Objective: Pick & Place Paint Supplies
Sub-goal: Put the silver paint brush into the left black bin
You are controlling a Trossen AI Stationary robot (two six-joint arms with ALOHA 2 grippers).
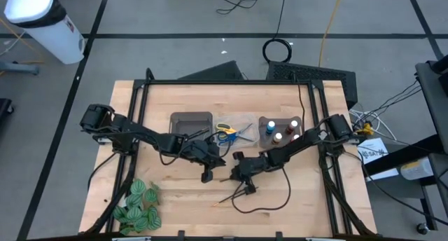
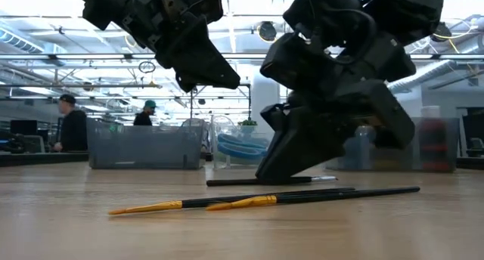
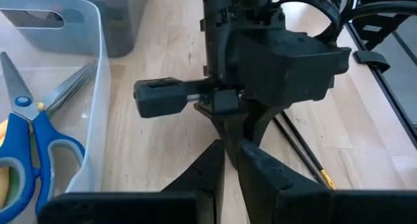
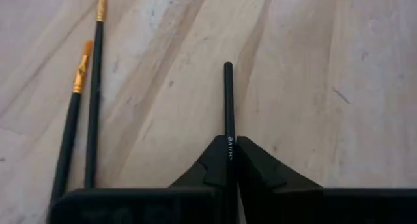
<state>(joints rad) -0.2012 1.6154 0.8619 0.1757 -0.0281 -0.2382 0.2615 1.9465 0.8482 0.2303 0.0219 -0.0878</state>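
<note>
Paintbrush [image 4: 228, 100]: thin, black, straight handle, clamped by right hand [image 4: 228, 160].
Loose brushes [image 4: 81, 113]: two, gold ferrules, at 6 o'clock.
Left hand [image 3: 231, 160]: fingers slightly apart, nothing held.

My two arms are matte black throughout, built of blocky angular housings joined by slimmer links. The left pincer [image 1: 208, 176] and right pincer [image 1: 248, 190] each end in two dark wedge-shaped fingers [image 4: 257, 165] with flat inner faces. On the right arm's wrist I see a boxy black housing with a short rectangular bar jutting sideways. A thin black cable [image 1: 269, 206] loops off the right arm across my table [image 1: 182, 206].
</note>
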